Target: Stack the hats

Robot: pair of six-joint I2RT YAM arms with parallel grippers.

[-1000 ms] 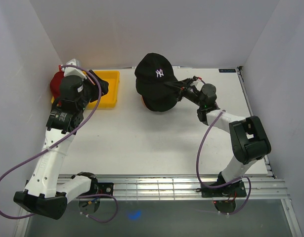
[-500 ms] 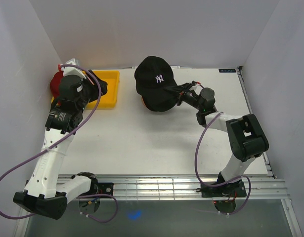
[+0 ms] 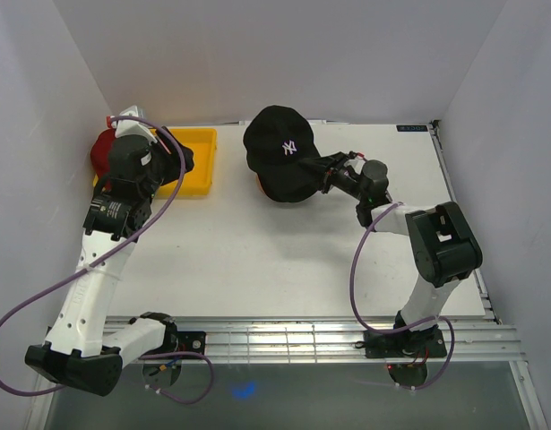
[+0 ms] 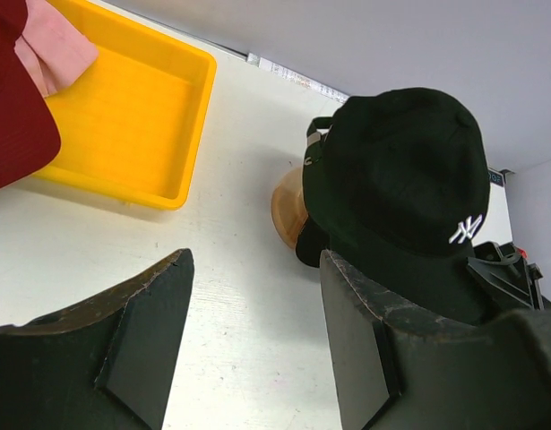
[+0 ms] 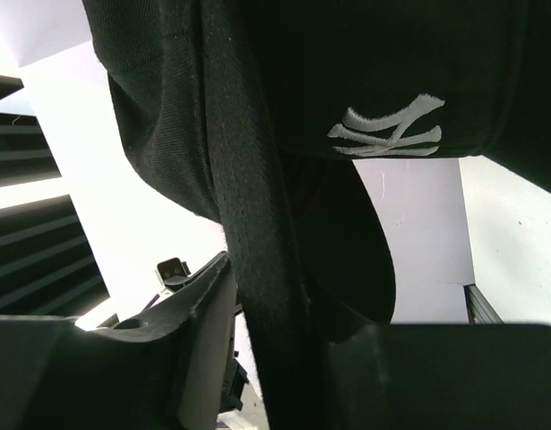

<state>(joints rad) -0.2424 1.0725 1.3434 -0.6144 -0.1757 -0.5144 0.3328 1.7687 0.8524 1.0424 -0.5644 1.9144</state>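
Right wrist view is showing the right gripper (image 5: 275,305) clamping the brim of the black cap (image 3: 279,148); the left gripper (image 4: 253,269) is hanging open, empty, at the far left corner.

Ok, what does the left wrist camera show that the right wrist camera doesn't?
Only the left wrist view shows the yellow tray, the red hat and pink hat at its left end, the wooden stand under the black cap, and the left gripper, open and empty. Only the right wrist view shows, close up, the right gripper closed on the cap's brim, seen edge-on. Both views show the black cap and its white logo.
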